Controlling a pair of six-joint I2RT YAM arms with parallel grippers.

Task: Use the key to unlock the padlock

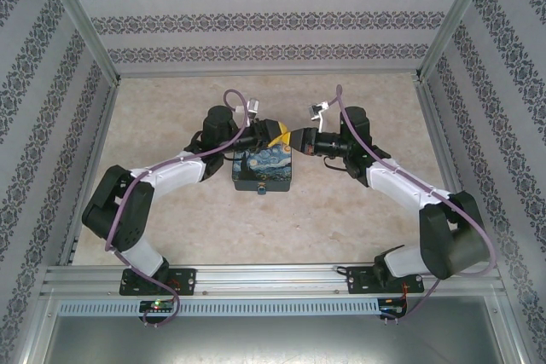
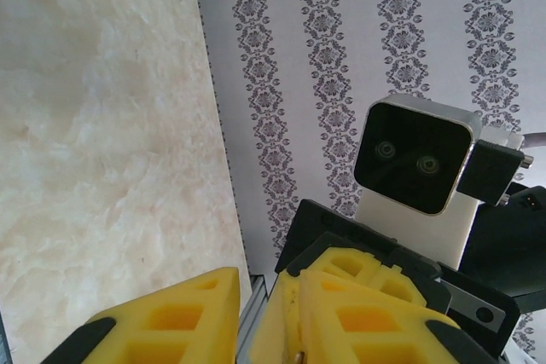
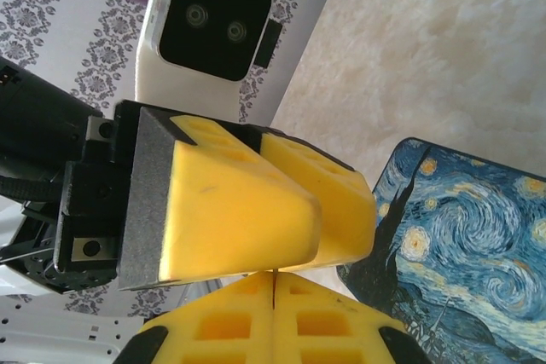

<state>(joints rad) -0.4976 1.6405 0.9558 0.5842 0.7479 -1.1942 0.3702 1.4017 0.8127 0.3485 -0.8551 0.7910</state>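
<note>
Both grippers meet tip to tip above the far edge of the starry-night tin (image 1: 263,168). My right gripper (image 1: 299,138) is shut, and a thin dark sliver, the key (image 3: 273,275), sticks out of its seam (image 3: 273,296). It points up between the yellow fingers (image 3: 230,202) of my left gripper (image 1: 275,132). In the left wrist view, my left gripper (image 2: 256,300) has a narrow gap between its jaws, and a small metal tip (image 2: 299,355) sits against the right finger. The tiny blue padlock (image 1: 261,190) hangs at the tin's near side, well below both grippers.
The tin (image 3: 461,245) stands mid-table on the pale marbled top (image 1: 358,210). Patterned walls and aluminium rails (image 1: 273,274) enclose the table on all sides. The right arm's wrist camera (image 2: 414,159) looms close in front of the left one.
</note>
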